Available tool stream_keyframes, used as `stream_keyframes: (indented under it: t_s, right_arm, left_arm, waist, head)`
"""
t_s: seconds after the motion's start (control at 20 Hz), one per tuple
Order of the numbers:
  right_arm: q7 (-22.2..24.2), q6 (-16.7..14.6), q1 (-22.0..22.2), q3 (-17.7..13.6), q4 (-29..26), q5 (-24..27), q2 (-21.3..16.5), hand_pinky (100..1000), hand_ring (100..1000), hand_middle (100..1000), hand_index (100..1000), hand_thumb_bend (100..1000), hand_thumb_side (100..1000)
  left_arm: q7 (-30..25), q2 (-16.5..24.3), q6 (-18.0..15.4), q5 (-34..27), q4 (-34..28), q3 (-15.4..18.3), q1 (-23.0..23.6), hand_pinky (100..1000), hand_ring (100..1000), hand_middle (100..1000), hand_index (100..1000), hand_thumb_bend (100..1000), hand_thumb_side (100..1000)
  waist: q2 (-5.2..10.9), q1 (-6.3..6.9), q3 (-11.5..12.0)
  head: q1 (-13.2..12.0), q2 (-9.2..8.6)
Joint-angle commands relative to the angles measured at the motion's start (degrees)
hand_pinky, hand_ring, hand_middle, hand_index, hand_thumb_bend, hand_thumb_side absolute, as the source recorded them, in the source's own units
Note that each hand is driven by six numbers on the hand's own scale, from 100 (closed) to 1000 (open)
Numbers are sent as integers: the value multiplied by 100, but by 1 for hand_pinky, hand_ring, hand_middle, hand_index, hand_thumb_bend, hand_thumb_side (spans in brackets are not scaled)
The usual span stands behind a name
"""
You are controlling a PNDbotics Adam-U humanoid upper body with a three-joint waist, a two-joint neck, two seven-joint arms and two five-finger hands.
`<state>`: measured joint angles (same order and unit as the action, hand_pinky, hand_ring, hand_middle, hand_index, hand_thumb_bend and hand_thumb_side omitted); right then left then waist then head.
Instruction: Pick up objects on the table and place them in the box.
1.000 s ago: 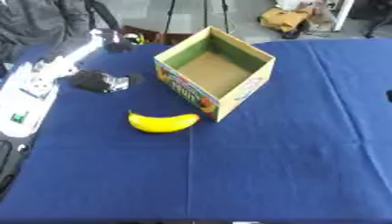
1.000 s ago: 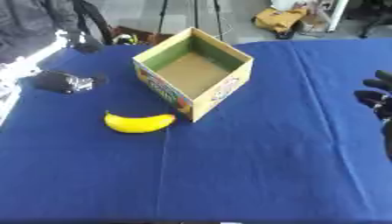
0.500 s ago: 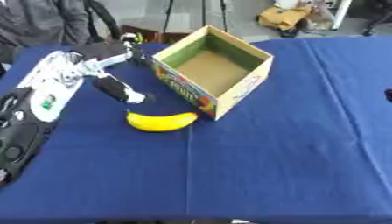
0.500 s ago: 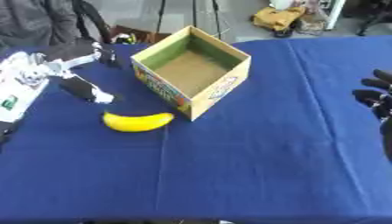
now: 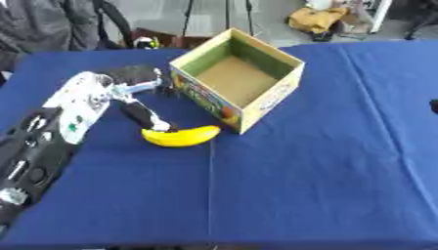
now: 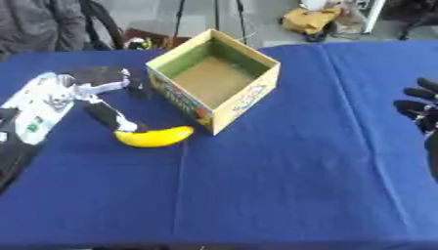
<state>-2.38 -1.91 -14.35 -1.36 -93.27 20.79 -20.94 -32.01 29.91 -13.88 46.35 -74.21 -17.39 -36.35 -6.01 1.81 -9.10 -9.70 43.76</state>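
An open cardboard box (image 5: 236, 80) with a printed side stands at the table's far middle, and nothing shows inside it. A yellow banana (image 5: 181, 136) lies just in front of its near-left corner. My left hand (image 5: 116, 93) reaches in from the lower left, open with its fingers spread. One dark finger with a pale tip (image 5: 154, 124) points down at the banana's left end, while the others point toward the box's left wall. My right hand (image 6: 419, 110) rests open at the right edge.
A blue cloth covers the table (image 5: 325, 171). Beyond the far edge a dark jacket (image 5: 43, 24) hangs at the left, and a tan bag (image 5: 317, 17) lies on the floor.
My left arm has swung in from the left edge, and the hand has come down beside the banana. The right hand has stayed put.
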Motion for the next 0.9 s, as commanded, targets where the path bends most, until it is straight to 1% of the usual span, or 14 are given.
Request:
stream_keyframes:
  t_s: [0.05,0.3,0.45,0.9]
  right_arm:
    - [17,-9,-69,-9,-76,14,-133,819,677,680,807,100,919]
    - [19,-8,-72,-8,-75,12,-126,820,677,680,807,100,920]
    - [18,-8,-70,-10,-74,9,-126,820,677,680,807,100,920]
    - [16,-6,-65,-11,-71,2,-125,820,677,680,807,100,921]
  left_arm:
    - [56,28,-76,239,43,-43,-132,744,660,636,765,650,535]
    - [169,-40,-177,498,184,-89,-119,745,662,637,765,625,510]
    - [189,-65,-237,552,229,-98,-102,747,664,639,766,644,506]
    - [93,-70,-355,635,273,-154,-79,747,665,639,767,650,498]
  waist:
    - [91,-19,-1]
    - [88,-23,-4]
    - [85,-24,-8]
    - [91,-18,-21]
  head:
    - [-18,29]
    - [-22,18]
    - [-25,21]
    - [-30,26]
